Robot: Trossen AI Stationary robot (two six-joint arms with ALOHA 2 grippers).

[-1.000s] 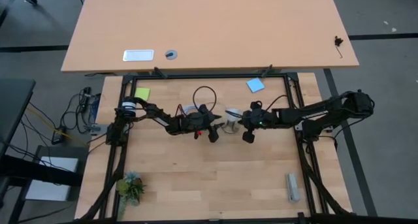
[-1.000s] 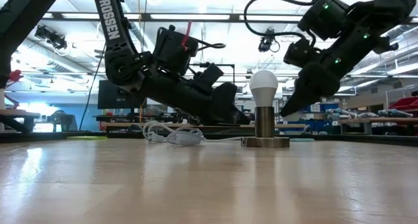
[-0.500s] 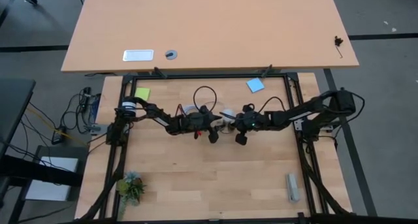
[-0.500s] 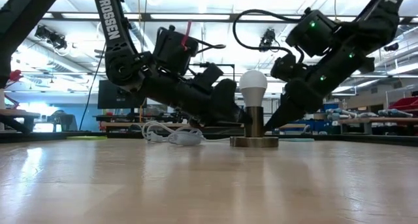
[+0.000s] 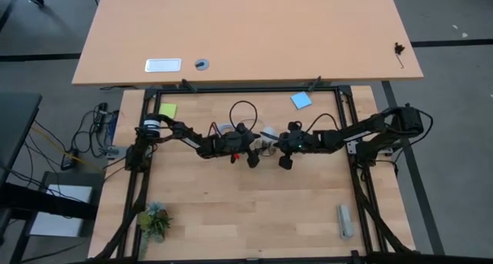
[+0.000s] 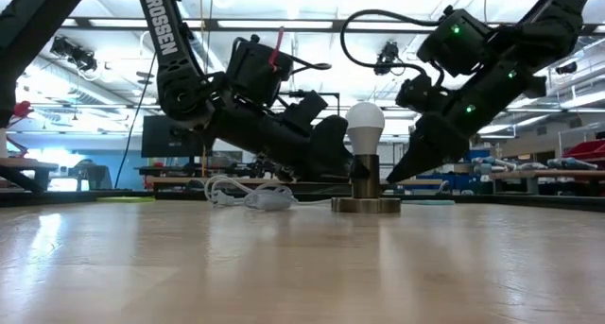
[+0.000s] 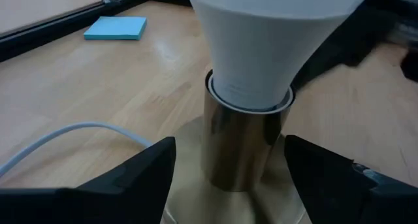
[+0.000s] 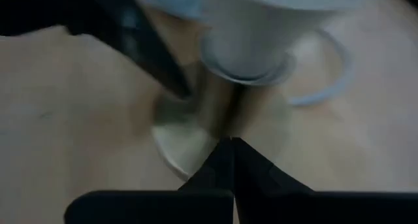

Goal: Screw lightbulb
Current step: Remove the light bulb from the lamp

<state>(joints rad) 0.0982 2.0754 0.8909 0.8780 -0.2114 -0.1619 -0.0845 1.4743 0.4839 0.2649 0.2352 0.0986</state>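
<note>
Lightbulb: the lightbulb [image 6: 365, 127] stands upright in the metal socket [image 6: 365, 177] near the counter's [image 5: 254, 210] centre, neck hidden inside the sleeve.
Change: bulb and socket base slid toward 9 o'clock over the last second, nudged by the right arm, then settled.
Left hand: the left hand [image 7: 225, 162] sits at the socket's 9 o'clock, fingers spread either side of the sleeve, not touching.
Right hand: the right hand [image 8: 233, 144] sits at its 3 o'clock, fingers pressed together, tip at the base.
Meaning: the socket looks braced from both sides; probably tightening or checking comes next.

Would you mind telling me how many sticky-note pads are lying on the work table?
2: a yellow-green sticky-note pad at the table's far left and a blue sticky-note pad at its far right; the arms may hide others.
</note>
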